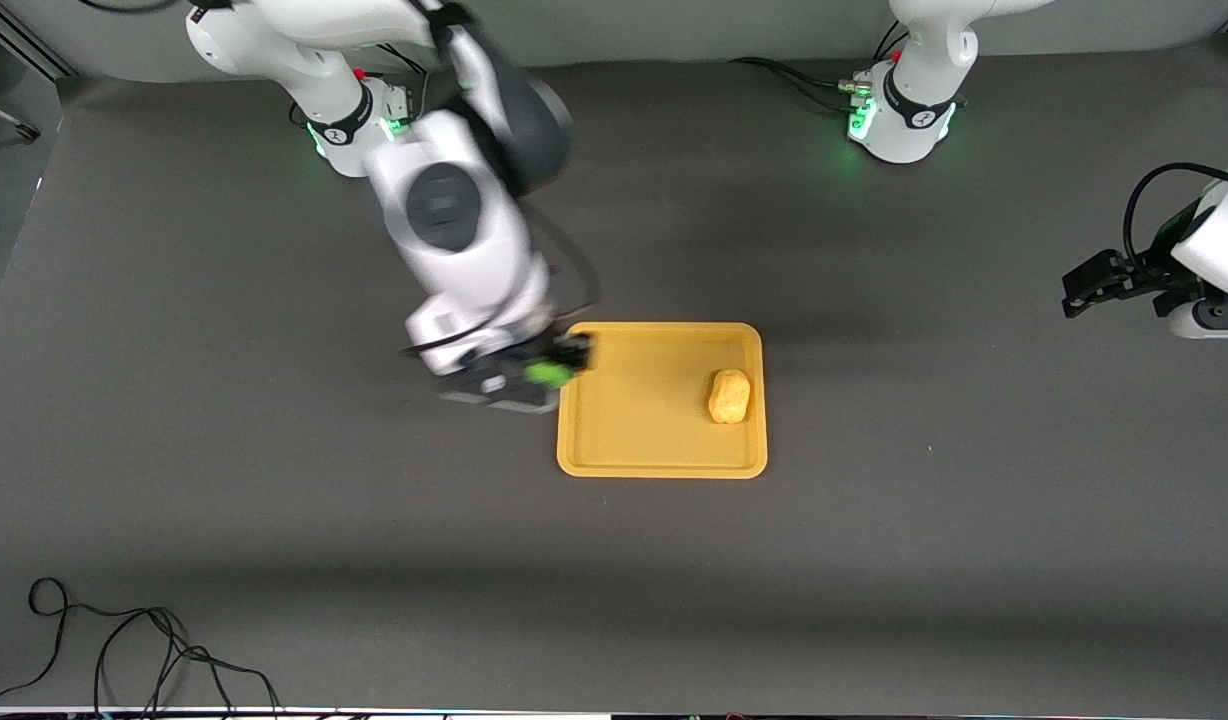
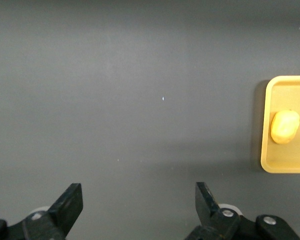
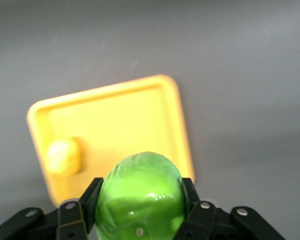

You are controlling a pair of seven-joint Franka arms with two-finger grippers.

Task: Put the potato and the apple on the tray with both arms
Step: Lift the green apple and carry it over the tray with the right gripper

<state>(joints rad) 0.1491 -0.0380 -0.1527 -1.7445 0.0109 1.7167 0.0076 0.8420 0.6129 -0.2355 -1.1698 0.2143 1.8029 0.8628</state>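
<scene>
1. Two Franka arms work a dark grey bench; no brand, label or writing can be read on any surface shown.
2. Right tool (image 1: 554,372) hangs over the tray's (image 1: 634,460) rim at the right arm's end, its fingers (image 3: 92,192) pinching the apple (image 3: 140,197) from both sides.
3. Apple shows glossy green in the right wrist view, filling the gap between the fingers; in the front view only a small green patch (image 1: 547,374) shows under the wrist.
4. Potato (image 1: 729,396) lies on the tray floor near the rim toward the left arm's end, apart from the apple.
5. Left tool (image 2: 137,210) waits over bare bench toward the left arm's end, well apart from the tray, fingers spread with nothing between them.
6. Left arm is cut off by the front view's edge, with its base, wrist and tool (image 1: 1109,283) visible; the right arm's forearm is smeared and hard to make out.
7. Loose black cable (image 1: 124,650) lies at the bench edge nearest the front camera.
</scene>
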